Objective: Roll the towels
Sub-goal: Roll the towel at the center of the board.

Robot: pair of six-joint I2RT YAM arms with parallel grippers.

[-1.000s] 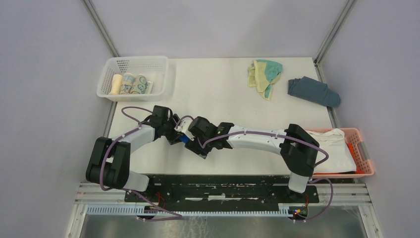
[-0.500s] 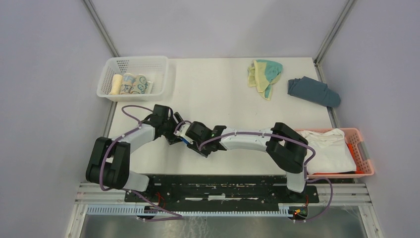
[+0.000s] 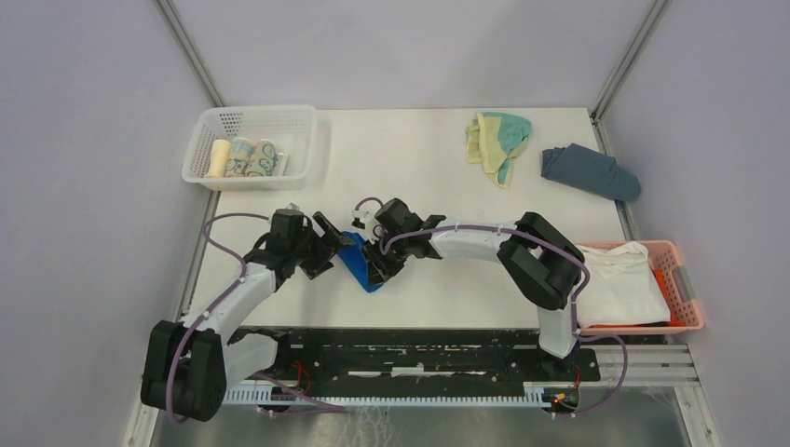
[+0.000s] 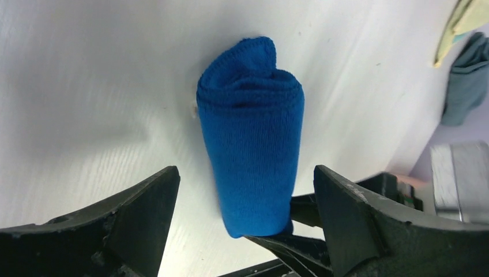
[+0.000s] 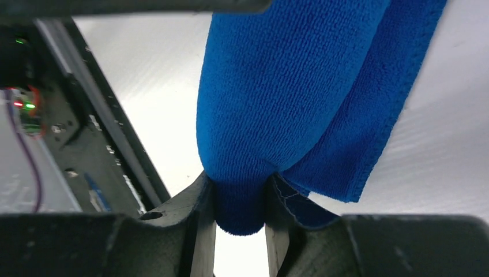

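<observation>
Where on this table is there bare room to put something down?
Bare: the far middle, between the white basket and the yellow-green towel. Crowded: the near middle, where the left arm and right arm flank the blue towel.

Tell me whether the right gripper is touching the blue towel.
Touching. The right wrist view shows the blue towel with its end pinched between the fingers of the right gripper.
</observation>
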